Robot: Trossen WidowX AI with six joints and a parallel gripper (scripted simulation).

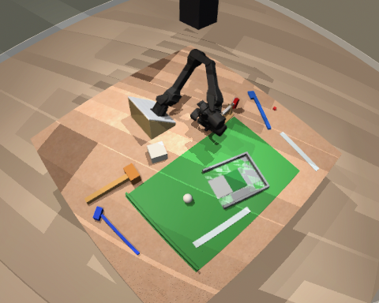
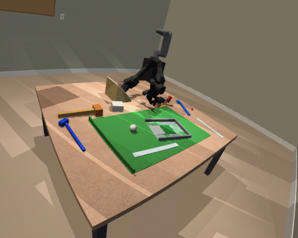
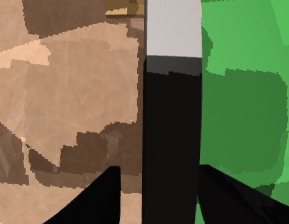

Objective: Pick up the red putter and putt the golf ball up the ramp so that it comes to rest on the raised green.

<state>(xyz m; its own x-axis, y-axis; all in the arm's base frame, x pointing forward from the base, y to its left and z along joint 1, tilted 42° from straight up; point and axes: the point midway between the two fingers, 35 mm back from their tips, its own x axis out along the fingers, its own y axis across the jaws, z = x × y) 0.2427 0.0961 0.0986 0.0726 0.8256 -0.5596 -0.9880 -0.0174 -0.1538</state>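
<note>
The red putter's head (image 1: 235, 103) (image 2: 169, 99) is at the back right, its pale shaft running toward my gripper. The wrist view shows the pale shaft (image 3: 174, 27) and black grip (image 3: 172, 115). My gripper (image 3: 159, 175) is partly closed around the grip: the right fingertip is against its edge, and a gap shows at the left fingertip, so it is not clamped. The white golf ball (image 1: 188, 198) (image 2: 133, 127) sits on the green mat (image 1: 161, 209) (image 2: 111, 133). The grey ramp (image 1: 220, 186) (image 2: 157, 129) leads to the raised green (image 1: 235, 178) (image 2: 167, 129), walled on its other sides.
A wooden stand (image 3: 124, 10) is under the shaft. A wedge (image 1: 139, 114), a white block (image 1: 157, 150), an orange mallet (image 1: 131, 173) and a blue putter (image 1: 98, 213) are left. Another blue putter (image 1: 261, 111) and a red ball (image 1: 275, 108) are right. White strips (image 1: 222, 227) (image 1: 299, 151) lie near.
</note>
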